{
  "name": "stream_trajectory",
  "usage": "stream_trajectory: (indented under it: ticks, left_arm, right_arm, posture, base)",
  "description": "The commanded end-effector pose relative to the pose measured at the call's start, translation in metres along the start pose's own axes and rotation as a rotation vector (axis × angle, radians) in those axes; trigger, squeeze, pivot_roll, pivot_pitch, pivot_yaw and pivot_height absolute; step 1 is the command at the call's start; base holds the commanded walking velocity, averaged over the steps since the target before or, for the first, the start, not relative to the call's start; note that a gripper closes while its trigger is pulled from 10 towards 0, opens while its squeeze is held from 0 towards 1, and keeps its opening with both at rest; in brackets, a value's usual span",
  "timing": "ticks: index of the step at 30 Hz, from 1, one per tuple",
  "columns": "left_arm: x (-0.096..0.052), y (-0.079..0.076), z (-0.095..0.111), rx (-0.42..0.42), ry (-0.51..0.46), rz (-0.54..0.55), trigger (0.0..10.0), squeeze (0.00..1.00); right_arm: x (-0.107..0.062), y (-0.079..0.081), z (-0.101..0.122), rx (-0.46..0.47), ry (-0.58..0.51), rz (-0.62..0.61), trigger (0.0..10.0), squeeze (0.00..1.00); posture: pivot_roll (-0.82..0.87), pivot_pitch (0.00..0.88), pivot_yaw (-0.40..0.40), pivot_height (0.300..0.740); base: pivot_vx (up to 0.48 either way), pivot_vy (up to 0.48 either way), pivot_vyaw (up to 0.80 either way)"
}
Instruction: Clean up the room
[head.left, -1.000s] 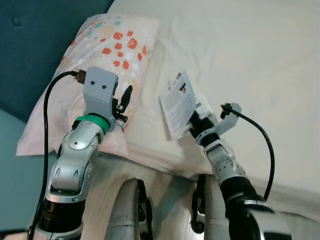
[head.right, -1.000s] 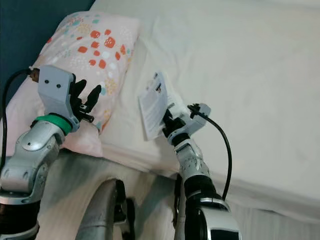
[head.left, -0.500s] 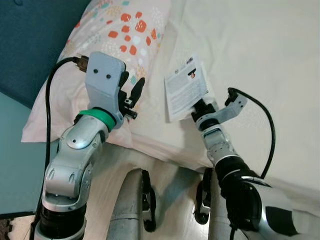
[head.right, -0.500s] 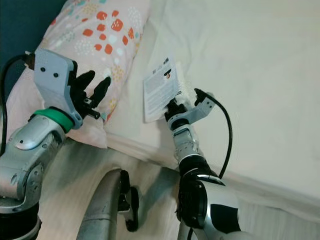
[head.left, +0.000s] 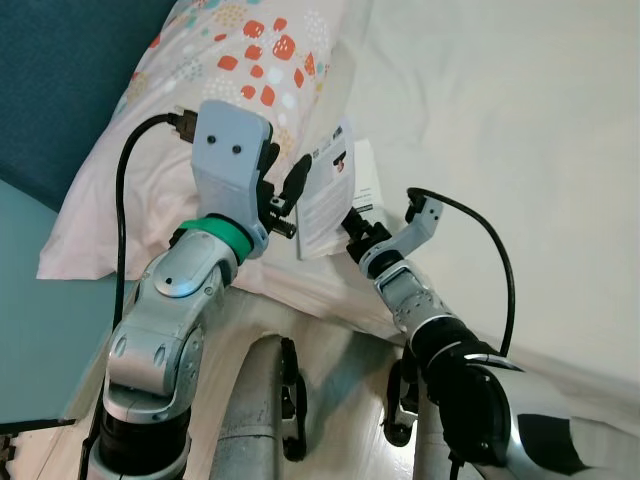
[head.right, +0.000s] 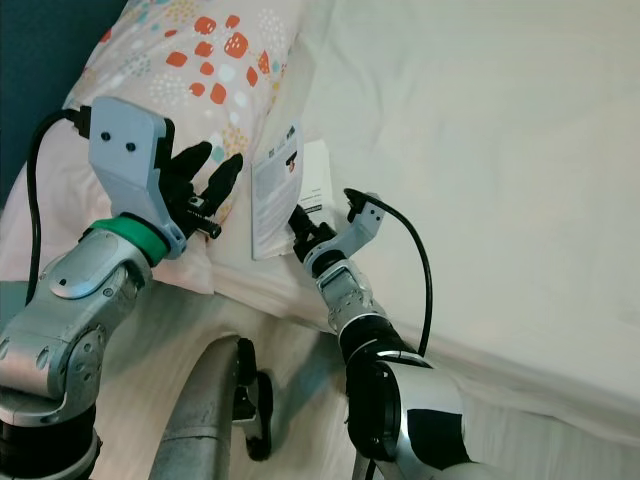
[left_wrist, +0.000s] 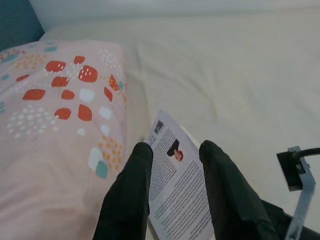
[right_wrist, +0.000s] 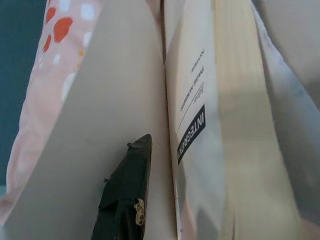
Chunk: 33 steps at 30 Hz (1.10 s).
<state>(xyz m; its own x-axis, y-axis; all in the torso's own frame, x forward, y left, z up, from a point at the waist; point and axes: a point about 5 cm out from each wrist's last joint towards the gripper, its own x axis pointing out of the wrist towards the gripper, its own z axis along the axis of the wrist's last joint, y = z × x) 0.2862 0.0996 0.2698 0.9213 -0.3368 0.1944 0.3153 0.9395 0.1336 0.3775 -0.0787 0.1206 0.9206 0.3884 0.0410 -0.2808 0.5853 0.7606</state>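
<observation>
Light: I see soft, even brightness across the bed sheet (head.left: 520, 120), with no glare.
Shadows: I note faint ones under the pillow (head.left: 200, 90) edge and darker shade between the robot's legs.
Focus, head views: sharp throughout.
Focus, right wrist view: book (right_wrist: 200, 115) pages blurred, too close; black finger (right_wrist: 127, 195) soft.
Focus, left wrist view: fingers (left_wrist: 127, 195) slightly soft.

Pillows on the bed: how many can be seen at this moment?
1. The patterned pillow lies at the bed's head end on the robot's left, beside the left gripper. More may lie beyond the frame.
</observation>
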Motion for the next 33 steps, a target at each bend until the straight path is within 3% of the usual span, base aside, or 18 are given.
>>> stream_trajectory:
  ticks: [1,4,8,9,10,15,18,20,24,26,28,30,32,33]
  left_arm:
    - [0.002,-0.001,-0.002,-0.005,-0.006,0.007,10.0,0.0]
    - [0.003,-0.003,-0.001,-0.011,-0.017,0.009,10.0,0.0]
    - [0.006,-0.004,-0.002,-0.02,-0.027,0.012,10.0,0.0]
    - [0.007,-0.004,-0.003,-0.026,-0.032,0.01,10.0,0.0]
    - [0.007,-0.005,-0.004,-0.029,-0.033,0.008,10.0,0.0]
    - [0.008,-0.005,-0.007,-0.033,-0.034,0.004,10.0,0.0]
    - [0.011,-0.009,-0.009,-0.042,-0.041,-0.013,10.0,0.0]
    - [0.012,-0.01,-0.01,-0.043,-0.043,-0.017,10.0,0.0]
    - [0.017,-0.012,-0.012,-0.038,-0.053,-0.037,10.0,0.0]
    - [0.017,-0.012,-0.012,-0.035,-0.052,-0.039,10.0,0.0]
    - [0.015,-0.009,-0.022,-0.033,-0.022,-0.028,10.0,0.0]
    - [0.014,-0.006,-0.028,-0.035,0.004,-0.015,10.0,0.0]
    - [0.008,0.004,-0.048,-0.047,0.075,0.025,10.0,0.0]
    - [0.008,0.004,-0.048,-0.047,0.075,0.025,10.0,0.0]
  right_arm:
    - [-0.008,-0.004,-0.024,-0.01,0.104,0.03,10.0,0.0]
    - [-0.013,-0.005,-0.034,-0.019,0.154,0.078,10.0,0.0]
    - [-0.03,-0.017,-0.048,-0.036,0.221,0.131,10.0,0.0]
    - [-0.05,-0.033,-0.053,-0.037,0.23,0.132,10.0,0.0]
    - [-0.061,-0.043,-0.05,-0.041,0.195,0.096,10.0,0.0]
    - [-0.077,-0.059,-0.043,-0.05,0.127,0.011,10.0,0.0]
    - [-0.109,-0.082,-0.024,-0.053,-0.002,-0.128,10.0,0.0]
    - [-0.117,-0.081,-0.022,-0.071,-0.011,-0.125,10.0,0.0]
    - [-0.152,-0.054,-0.024,-0.189,0.051,-0.002,10.0,0.0]
    - [-0.155,-0.051,-0.024,-0.215,0.052,-0.003,10.0,0.0]
    - [-0.161,-0.042,-0.021,-0.346,0.036,-0.015,10.0,0.0]
    - [-0.16,-0.037,-0.017,-0.384,0.008,-0.022,10.0,0.0]
    - [-0.152,-0.022,0.001,-0.456,-0.117,-0.052,10.0,0.0]
    - [-0.152,-0.022,0.001,-0.456,-0.117,-0.052,10.0,0.0]
  posture:
    - [0.08,0.287,0.113,0.618]
    - [0.07,0.267,0.102,0.618]
    - [0.04,0.244,0.093,0.618]
    - [0.02,0.234,0.087,0.618]
    - [0.0,0.227,0.085,0.618]
    - [-0.02,0.22,0.084,0.618]
    - [-0.05,0.204,0.085,0.618]
    - [-0.06,0.199,0.088,0.618]
    - [-0.09,0.174,0.091,0.618]
    - [-0.09,0.172,0.091,0.618]
    - [-0.11,0.158,0.094,0.618]
    - [-0.11,0.158,0.094,0.618]
    - [-0.12,0.149,0.094,0.618]
    - [-0.12,0.149,0.094,0.618]
  base:
    - [0.0,0.0,0.0]
    - [0.0,0.0,0.0]
    - [0.0,0.0,0.0]
    - [0.0,0.0,0.0]
    - [0.0,0.0,0.0]
    - [0.0,0.0,0.0]
    - [0.0,0.0,0.0]
    - [0.0,0.0,0.0]
    - [0.0,0.0,0.0]
    - [0.0,0.0,0.0]
    - [0.0,0.0,0.0]
    - [0.0,0.0,0.0]
    - [0.0,0.0,0.0]
    - [0.0,0.0,0.0]
